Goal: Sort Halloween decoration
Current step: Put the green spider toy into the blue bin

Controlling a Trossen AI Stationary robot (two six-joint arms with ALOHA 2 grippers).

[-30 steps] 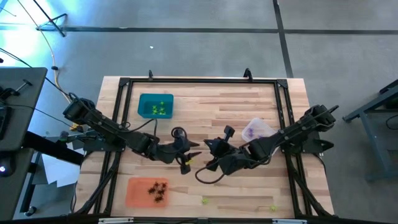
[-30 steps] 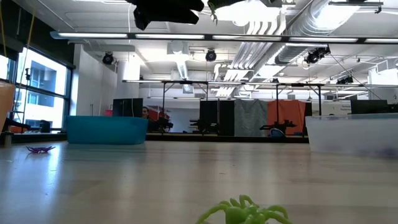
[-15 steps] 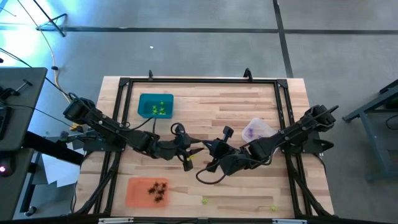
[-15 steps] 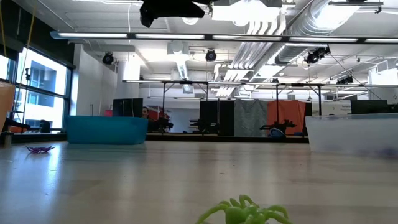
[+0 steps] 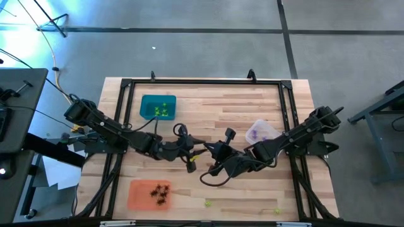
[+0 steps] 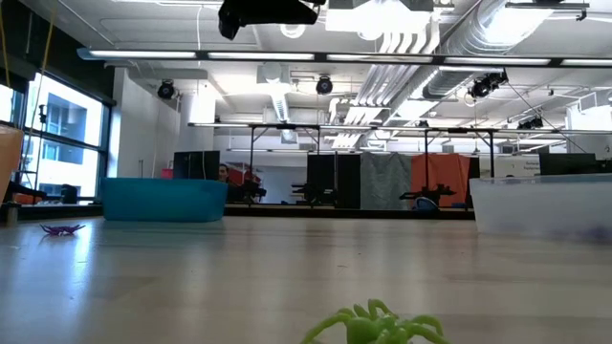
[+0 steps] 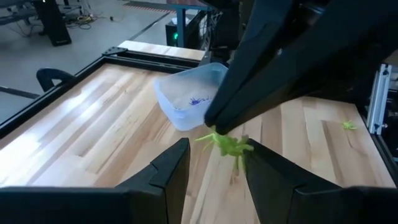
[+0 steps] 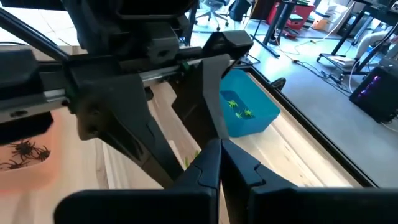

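A: Layout?
B: Wooden counter (image 5: 233, 107) with a black frame. Both arms meet over its middle.

A: Trays?
B: Teal tray (image 5: 158, 108) at the far left with yellow-green spiders inside. Orange tray (image 5: 149, 193) at the near left holding black spiders (image 5: 160, 192). Clear tray (image 5: 260, 132) on the right side, a purple spider (image 7: 198, 100) in it.

A: Left hand?
B: Left hand (image 7: 216, 163) is above the middle of the counter, fingers spread. Nothing gripped between them.

A: Right hand?
B: Right hand (image 8: 219, 153) is tip to tip with the left, fingers pressed together and pinching a yellow-green spider (image 7: 226, 145). In the left wrist view the spider hangs from the right fingertips, just above the gap in the left fingers. Can't tell if it touches them.

A: Loose pieces?
B: Two yellow-green spiders on the near edge of the counter, one (image 5: 207, 203) near the orange tray, one (image 5: 276, 210) farther right. The low view also shows a purple one (image 6: 61, 229) lying on the counter at the left, in front of the teal tray.
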